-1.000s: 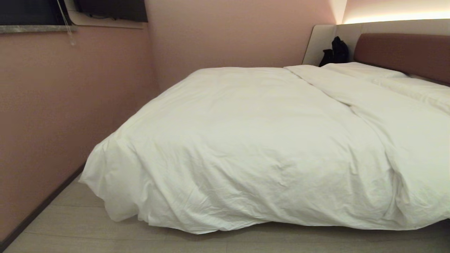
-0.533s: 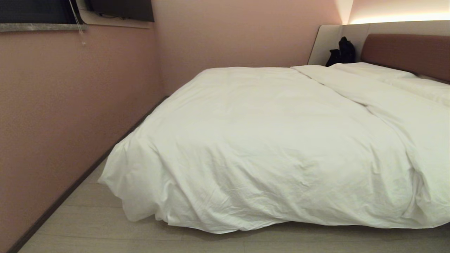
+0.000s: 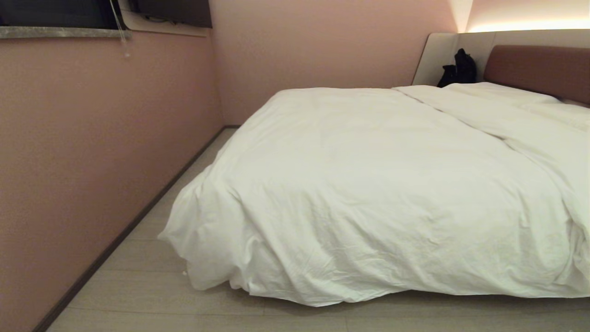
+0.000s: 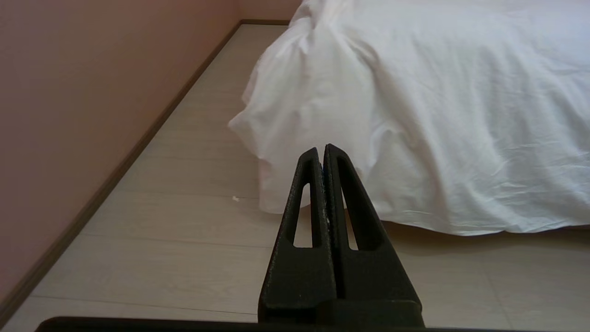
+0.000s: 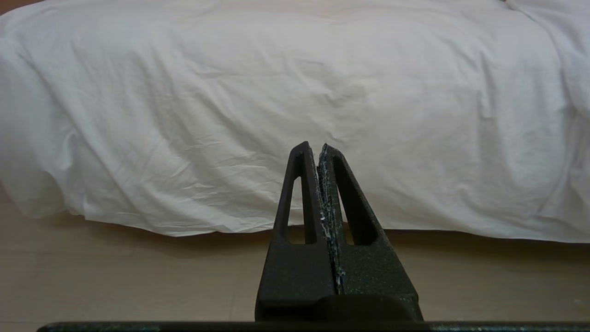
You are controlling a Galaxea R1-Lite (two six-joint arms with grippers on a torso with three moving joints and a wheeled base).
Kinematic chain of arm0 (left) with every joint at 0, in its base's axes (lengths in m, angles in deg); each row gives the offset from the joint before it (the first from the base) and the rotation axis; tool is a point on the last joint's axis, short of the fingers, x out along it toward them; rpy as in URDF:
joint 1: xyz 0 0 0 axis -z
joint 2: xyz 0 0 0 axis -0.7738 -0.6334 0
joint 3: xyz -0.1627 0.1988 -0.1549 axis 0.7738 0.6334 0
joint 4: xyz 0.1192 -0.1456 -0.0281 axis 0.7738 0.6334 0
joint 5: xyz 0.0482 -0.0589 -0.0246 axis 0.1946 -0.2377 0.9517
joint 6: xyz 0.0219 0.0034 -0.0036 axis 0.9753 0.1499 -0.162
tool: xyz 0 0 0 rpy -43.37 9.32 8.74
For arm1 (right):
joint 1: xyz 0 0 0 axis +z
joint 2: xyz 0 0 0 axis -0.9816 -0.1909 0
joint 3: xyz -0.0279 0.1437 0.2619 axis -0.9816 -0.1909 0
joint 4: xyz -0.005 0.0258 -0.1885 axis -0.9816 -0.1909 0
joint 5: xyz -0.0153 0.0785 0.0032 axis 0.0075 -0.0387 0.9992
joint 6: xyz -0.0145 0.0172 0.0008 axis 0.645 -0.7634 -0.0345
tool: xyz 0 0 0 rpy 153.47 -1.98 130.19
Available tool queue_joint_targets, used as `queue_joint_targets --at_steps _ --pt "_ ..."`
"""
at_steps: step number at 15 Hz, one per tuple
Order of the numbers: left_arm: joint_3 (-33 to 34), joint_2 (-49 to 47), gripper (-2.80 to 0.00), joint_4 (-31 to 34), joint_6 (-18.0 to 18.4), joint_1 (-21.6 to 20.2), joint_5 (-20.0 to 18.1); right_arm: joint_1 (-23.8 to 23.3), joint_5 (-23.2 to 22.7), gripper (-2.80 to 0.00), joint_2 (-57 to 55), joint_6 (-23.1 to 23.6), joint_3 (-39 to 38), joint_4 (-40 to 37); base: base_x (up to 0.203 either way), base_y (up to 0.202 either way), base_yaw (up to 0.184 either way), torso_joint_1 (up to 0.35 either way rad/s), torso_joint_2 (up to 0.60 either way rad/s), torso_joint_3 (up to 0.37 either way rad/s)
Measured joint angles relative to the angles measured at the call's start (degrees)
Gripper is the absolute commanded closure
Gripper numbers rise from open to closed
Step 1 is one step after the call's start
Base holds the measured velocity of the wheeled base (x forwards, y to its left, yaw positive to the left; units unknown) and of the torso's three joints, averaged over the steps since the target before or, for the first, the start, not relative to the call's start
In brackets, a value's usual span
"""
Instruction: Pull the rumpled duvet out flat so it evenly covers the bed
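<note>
The white puffy duvet [image 3: 378,184] lies spread over the bed, whose reddish-brown headboard [image 3: 539,69] shows at the back right. Its near side edge hangs down close to the floor, and its near left corner [image 3: 198,240] bulges out over the floor. A long fold runs across it toward the pillows [image 3: 502,92]. Neither arm shows in the head view. My left gripper [image 4: 321,148] is shut and empty, held low over the floor short of the duvet's [image 4: 415,115] hanging corner. My right gripper [image 5: 314,146] is shut and empty too, facing the duvet's [image 5: 295,101] hanging near side edge, apart from it.
A pink wall [image 3: 92,152] with a dark skirting runs along the left, leaving a narrow strip of pale floor [image 3: 152,276] beside the bed. A black bag [image 3: 458,69] sits in the back corner by the headboard. A window ledge and a blind cord [image 3: 122,32] are up on the left.
The whole head view has shifted: the bed now sits farther right in it and more of the floor strip along the left wall shows. The camera moved; the duvet lies as before.
</note>
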Motion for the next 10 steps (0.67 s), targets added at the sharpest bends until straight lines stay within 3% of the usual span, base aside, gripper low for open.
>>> queue_joint_targets --at_steps 10 --pt "0.00 0.00 0.00 0.01 -0.01 0.02 0.00 0.00 -0.02 0.00 0.00 0.01 0.00 0.00 0.000 0.197 0.001 0.004 0.00 0.002"
